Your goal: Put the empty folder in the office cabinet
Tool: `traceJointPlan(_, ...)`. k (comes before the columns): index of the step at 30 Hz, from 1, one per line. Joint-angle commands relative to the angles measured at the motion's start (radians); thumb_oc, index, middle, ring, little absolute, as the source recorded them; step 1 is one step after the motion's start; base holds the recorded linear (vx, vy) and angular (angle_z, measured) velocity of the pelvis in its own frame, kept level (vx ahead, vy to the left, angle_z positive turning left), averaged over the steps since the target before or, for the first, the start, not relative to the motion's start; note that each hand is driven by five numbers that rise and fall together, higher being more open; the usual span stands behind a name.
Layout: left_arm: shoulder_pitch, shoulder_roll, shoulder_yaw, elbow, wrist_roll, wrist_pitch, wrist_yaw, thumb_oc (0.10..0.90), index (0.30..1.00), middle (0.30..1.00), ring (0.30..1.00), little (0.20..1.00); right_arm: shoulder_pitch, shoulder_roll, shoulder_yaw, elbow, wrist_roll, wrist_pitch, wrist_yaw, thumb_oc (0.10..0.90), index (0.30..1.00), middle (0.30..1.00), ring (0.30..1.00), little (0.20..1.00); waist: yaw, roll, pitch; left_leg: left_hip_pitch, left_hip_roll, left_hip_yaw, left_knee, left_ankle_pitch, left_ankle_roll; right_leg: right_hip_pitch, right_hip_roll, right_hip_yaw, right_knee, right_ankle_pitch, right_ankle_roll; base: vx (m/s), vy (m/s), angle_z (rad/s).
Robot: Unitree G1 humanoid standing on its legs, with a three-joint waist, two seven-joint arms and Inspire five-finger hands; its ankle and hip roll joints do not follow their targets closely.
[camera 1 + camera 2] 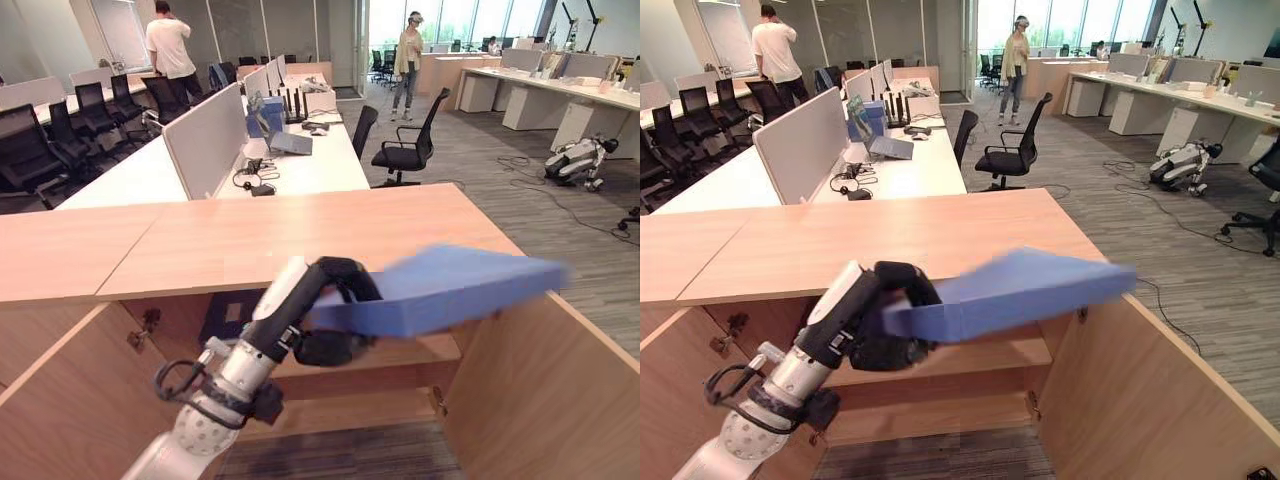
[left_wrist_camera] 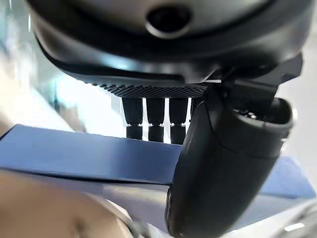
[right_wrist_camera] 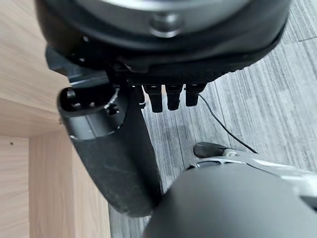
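The two eye views look down and forward from the robot's head over the open cabinet [image 1: 300,250] toward the far office, sharing nearly the same scene. The left wrist view sits very close behind the left hand [image 2: 228,163], facing the blue folder [image 2: 84,156]. The right wrist view looks down past the right hand [image 3: 114,148] at the floor [image 3: 257,109].

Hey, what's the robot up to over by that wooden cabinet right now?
The robot's left hand is gripping a blue folder by one end and holding it out roughly level in front of the open office cabinet, whose doors stand wide. The folder is in the air above the shelf, not yet inside. The right hand hangs near the floor beside the cabinet, holding nothing. Two people stand far back in the office.
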Motion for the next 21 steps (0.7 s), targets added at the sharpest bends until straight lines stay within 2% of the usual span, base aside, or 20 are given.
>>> traceJointPlan(1, -0.060, 0.018, 0.086, 0.063, -0.175, 0.010, -0.040, 0.400, 0.300, 0.300, 0.300, 0.300, -0.093, 0.022, 0.015, 0.021, -0.007, 0.003, 0.049, 0.800, 0.900, 0.900, 0.900, 0.900, 0.003, -0.047, 0.051, 0.091, 0.010, -0.070, 0.000, -0.191, -0.025, -0.048, -0.028, 0.020, 0.006, 0.050, 0.056, 0.00, -0.029, 0.08)
traceJointPlan(5, -0.005, 0.028, 0.092, 0.089, -0.211, 0.027, -0.048, 0.400, 0.300, 0.300, 0.300, 0.300, -0.089, 0.017, 0.013, 0.010, -0.016, -0.001, 0.053, 0.800, 0.900, 0.900, 0.900, 0.900, 0.010, -0.053, 0.056, 0.083, 0.013, -0.069, 0.000, -0.187, -0.027, -0.053, -0.024, 0.020, 0.006, 0.049, 0.054, 0.00, 0.000, 0.00)
traceJointPlan(11, 0.032, 0.084, 0.114, 0.090, -0.127, 0.023, -0.061, 0.400, 0.300, 0.300, 0.300, 0.300, -0.082, 0.018, 0.016, 0.017, -0.039, 0.000, 0.051, 0.800, 0.900, 0.900, 0.900, 0.900, 0.014, -0.049, 0.054, 0.079, 0.013, -0.071, 0.000, -0.186, -0.027, -0.057, -0.024, 0.019, 0.006, 0.048, 0.055, 0.00, 0.000, 0.00)
traceJointPlan(13, 0.040, 0.104, 0.094, 0.121, -0.002, 0.020, -0.054, 0.400, 0.300, 0.300, 0.300, 0.300, -0.083, 0.019, 0.054, -0.013, -0.063, -0.016, 0.052, 0.800, 0.900, 0.900, 0.900, 0.900, 0.018, -0.047, 0.051, 0.079, 0.011, -0.075, 0.000, -0.187, -0.026, -0.058, -0.023, 0.020, 0.006, 0.046, 0.055, 0.00, 0.000, 0.00)
traceJointPlan(17, 0.038, 0.105, 0.070, 0.198, 0.089, 0.031, -0.056, 0.400, 0.300, 0.300, 0.300, 0.300, -0.100, 0.022, 0.095, -0.055, -0.086, -0.022, 0.052, 0.800, 0.900, 0.900, 0.900, 0.900, 0.020, -0.044, 0.049, 0.078, 0.011, -0.074, 0.000, -0.186, -0.025, -0.060, -0.024, 0.020, 0.006, 0.047, 0.055, 0.00, 0.000, 0.00)
traceJointPlan(20, 0.035, 0.078, 0.013, 0.351, 0.176, 0.054, -0.068, 0.400, 0.300, 0.300, 0.300, 0.300, -0.144, 0.000, 0.147, -0.118, -0.128, -0.029, 0.046, 0.800, 0.900, 0.900, 0.900, 0.900, 0.020, -0.042, 0.049, 0.078, 0.013, -0.070, 0.000, -0.184, -0.023, -0.062, -0.024, 0.024, 0.006, 0.048, 0.053, 0.00, 0.000, 0.00)
traceJointPlan(21, 0.030, 0.069, -0.004, 0.399, 0.211, 0.067, -0.065, 0.400, 0.300, 0.300, 0.300, 0.300, -0.196, 0.017, 0.192, -0.128, -0.168, -0.018, 0.024, 0.800, 0.900, 0.900, 0.900, 0.900, 0.024, -0.040, 0.049, 0.077, 0.013, -0.070, 0.000, -0.184, -0.022, -0.062, -0.024, 0.026, 0.006, 0.048, 0.051, 0.00, 0.000, 0.00)
